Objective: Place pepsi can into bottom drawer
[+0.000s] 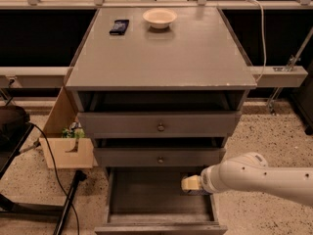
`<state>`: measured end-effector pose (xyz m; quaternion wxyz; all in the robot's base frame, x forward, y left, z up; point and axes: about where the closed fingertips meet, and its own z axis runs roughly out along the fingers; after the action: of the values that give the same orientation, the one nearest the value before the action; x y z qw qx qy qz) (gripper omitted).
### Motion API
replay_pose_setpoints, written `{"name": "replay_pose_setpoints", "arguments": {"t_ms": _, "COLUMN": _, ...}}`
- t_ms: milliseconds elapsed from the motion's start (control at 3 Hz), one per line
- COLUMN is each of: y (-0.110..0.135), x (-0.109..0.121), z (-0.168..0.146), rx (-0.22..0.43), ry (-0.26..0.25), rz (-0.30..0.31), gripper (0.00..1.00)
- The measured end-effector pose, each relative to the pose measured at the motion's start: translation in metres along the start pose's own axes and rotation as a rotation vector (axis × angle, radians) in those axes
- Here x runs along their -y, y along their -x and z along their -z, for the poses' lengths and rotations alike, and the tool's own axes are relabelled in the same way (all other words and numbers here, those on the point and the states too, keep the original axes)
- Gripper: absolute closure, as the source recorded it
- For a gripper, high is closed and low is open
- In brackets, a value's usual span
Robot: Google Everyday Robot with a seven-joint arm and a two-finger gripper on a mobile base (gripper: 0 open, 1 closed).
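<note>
The bottom drawer [146,196] of the grey cabinet is pulled open and shows a plain grey box interior. My gripper [190,184] reaches in from the right on a white arm and hangs over the drawer's right rear part, just below the middle drawer's front. A small bluish patch [199,192] shows under the gripper's cream tip; it looks like the pepsi can, which is otherwise hidden by the gripper and arm.
The two upper drawers with round knobs [160,127] are slightly open. A white bowl [159,17] and a flat dark phone-like object [119,26] lie on the cabinet top. A wooden box [68,151] and cables stand on the floor to the left.
</note>
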<state>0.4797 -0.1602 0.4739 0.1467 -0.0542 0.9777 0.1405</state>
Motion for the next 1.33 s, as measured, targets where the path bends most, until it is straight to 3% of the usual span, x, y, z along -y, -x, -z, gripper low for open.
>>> {"name": "replay_pose_setpoints", "arguments": {"t_ms": 667, "y": -0.019, "x": 0.026, "z": -0.058, "rx": 0.026, "ry": 0.057, "rz": -0.044, "gripper": 1.0}}
{"name": "replay_pose_setpoints", "arguments": {"t_ms": 1000, "y": -0.038, "x": 0.036, "z": -0.102, "rx": 0.0, "ry": 0.088, "rz": -0.055, "gripper": 1.0}}
{"name": "replay_pose_setpoints", "arguments": {"t_ms": 1333, "y": -0.038, "x": 0.036, "z": -0.102, "rx": 0.0, "ry": 0.088, "rz": -0.055, "gripper": 1.0}}
